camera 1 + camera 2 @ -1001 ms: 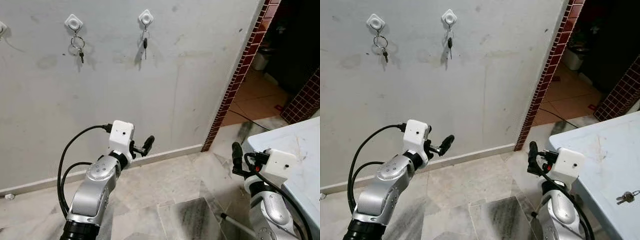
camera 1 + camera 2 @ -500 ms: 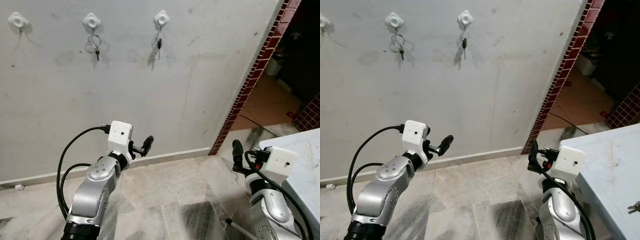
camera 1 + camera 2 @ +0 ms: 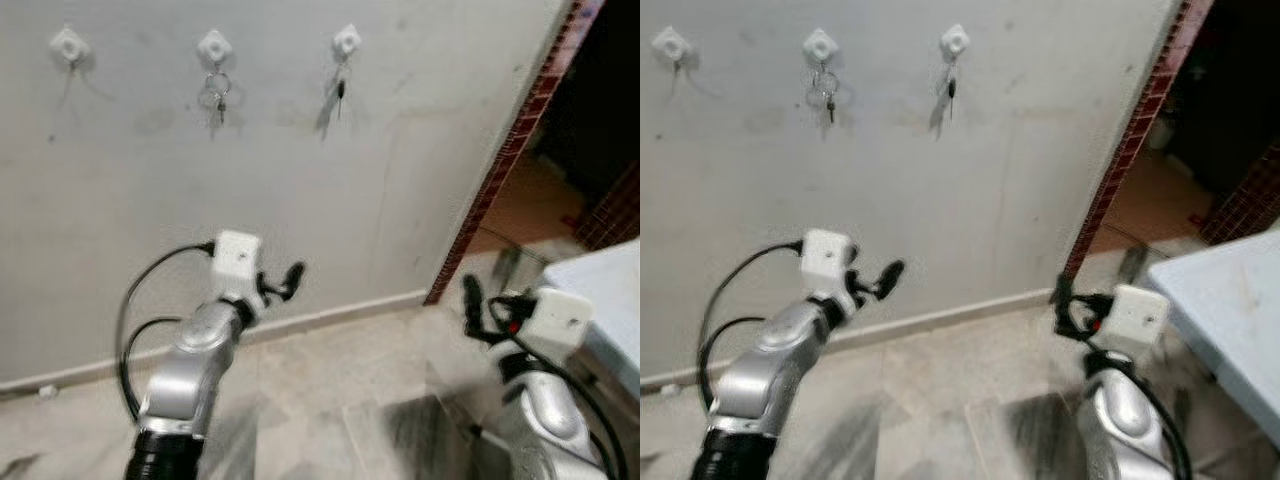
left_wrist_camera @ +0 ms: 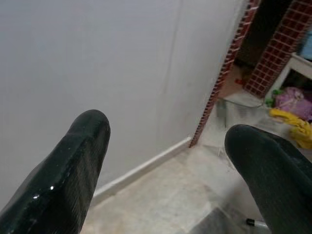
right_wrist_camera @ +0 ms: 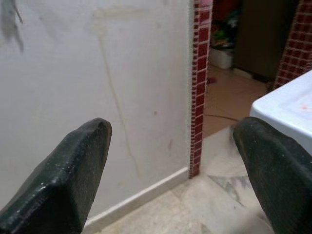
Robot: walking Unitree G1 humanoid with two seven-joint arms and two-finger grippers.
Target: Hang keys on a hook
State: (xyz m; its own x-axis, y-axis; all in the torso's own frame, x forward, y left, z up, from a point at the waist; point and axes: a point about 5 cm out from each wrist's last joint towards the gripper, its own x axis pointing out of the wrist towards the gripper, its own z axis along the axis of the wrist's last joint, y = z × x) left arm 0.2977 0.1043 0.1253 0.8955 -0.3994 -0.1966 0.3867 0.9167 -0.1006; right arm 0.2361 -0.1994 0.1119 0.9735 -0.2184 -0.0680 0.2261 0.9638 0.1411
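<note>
Grey plastered wall faces the robot, carrying three white hooks in a row near its top. Left hook appears bare or holds something too faint to identify. Middle hook carries a ring of keys. Right hook carries a single dark key. The head views are blurred.

Left pincer is raised at mid-height before the wall, well below the hooks; in the wrist view its fingers stand released and wide apart, with nothing between them. Right pincer hangs low near the doorway, fingers likewise spread and empty.

Assessment: two hooks already bear keys, so that portion looks complete. Neither pincer holds a key, so any further hanging would require fetching one first; a loose bunch lay on the white bench at the right in the earlier frames.

Surroundings: pale marbled floor tiles, a white skirting along the wall foot, a red-tiled door edge opening onto a dim room, and the corner of a white bench at the robot's right.
</note>
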